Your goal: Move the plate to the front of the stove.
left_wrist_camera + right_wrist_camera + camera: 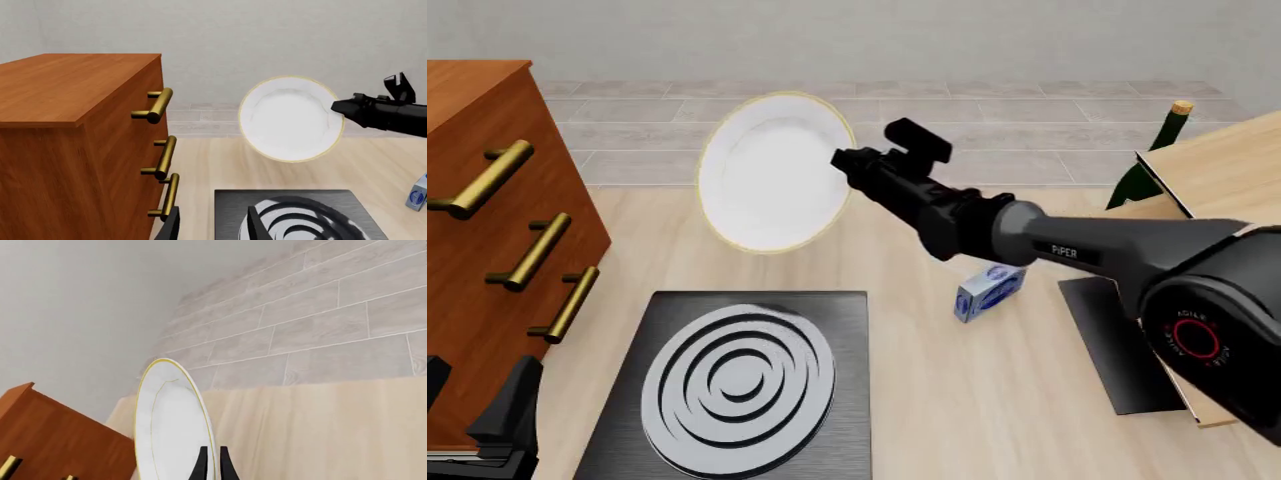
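Left wrist view. We see the plate [290, 119] held upright in the air above the desk [213, 165], its face toward this camera, beyond the stove [300, 215]. The right pincer [335, 106] grips its rim. A wooden drawer chest [73, 145] with brass handles [157, 105] stands beside the stove. A small blue-and-white carton [417, 192] shows at the frame edge; its print is too small for us to read. The left pincer [212, 225] has its two dark fingers standing apart, nothing between them.

Front view. The plate [777, 172] hangs clear of the desk [961, 400], past the far edge of the stove [737, 385] and a little toward the chest [487, 250]. The right pincer [843, 160] pinches the plate's rim. We read "PIPER" on the right arm [1068, 245] and a small red-ringed round badge, seemingly "AGILEX". The carton [988, 292] lies on the desk under the arm. A thin black mat [1114, 345] and a green bottle [1148, 165] sit on the right.

Right wrist view. The right pincer [213, 465] is narrow, clamped on the yellow-rimmed edge of the plate [170, 430], seen nearly edge-on.
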